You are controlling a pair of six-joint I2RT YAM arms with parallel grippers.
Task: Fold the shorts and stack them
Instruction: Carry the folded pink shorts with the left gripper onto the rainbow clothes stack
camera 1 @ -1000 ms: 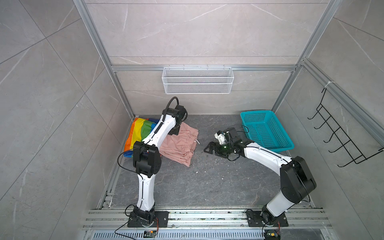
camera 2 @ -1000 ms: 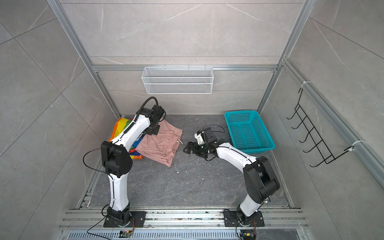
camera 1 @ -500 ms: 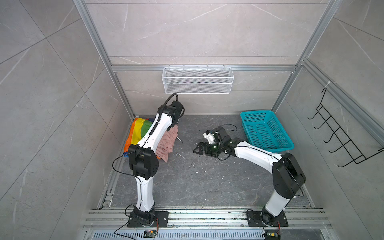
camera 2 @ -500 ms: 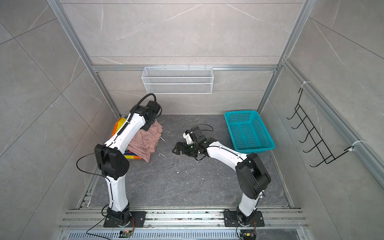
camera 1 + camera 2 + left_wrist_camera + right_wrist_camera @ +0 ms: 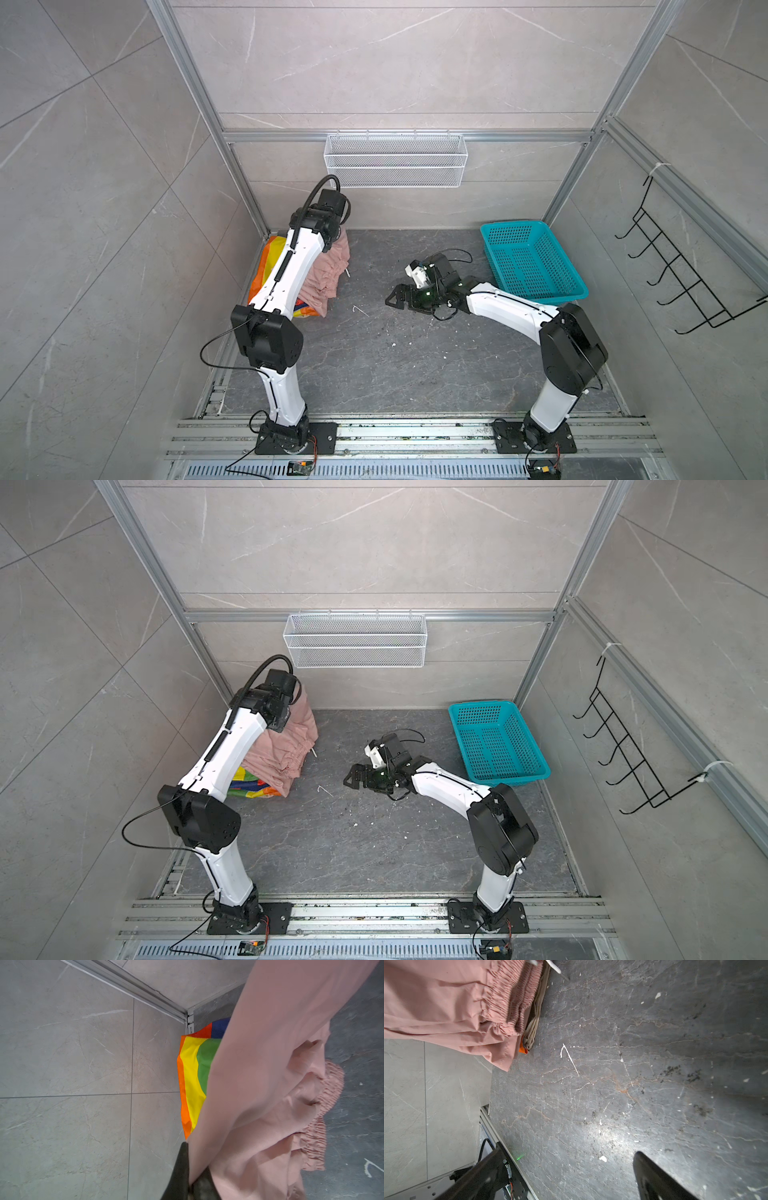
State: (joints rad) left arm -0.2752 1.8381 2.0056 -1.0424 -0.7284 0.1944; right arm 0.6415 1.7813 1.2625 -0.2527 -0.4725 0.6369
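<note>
Left claw (image 5: 190,1169): pink shorts (image 5: 259,1084), outside basket (image 5: 528,266)

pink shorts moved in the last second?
Yes. The pink shorts, pinched by the shut left gripper, shifted left, away from the teal basket, further over the rainbow shorts.

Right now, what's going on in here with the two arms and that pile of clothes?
The left hand is shut on the dusty pink shorts, holding one edge up while the rest drapes over the rainbow-striped shorts by the left wall. Beige shorts peek out underneath. The right hand is open and empty, low over the floor. The teal basket is empty.
</note>
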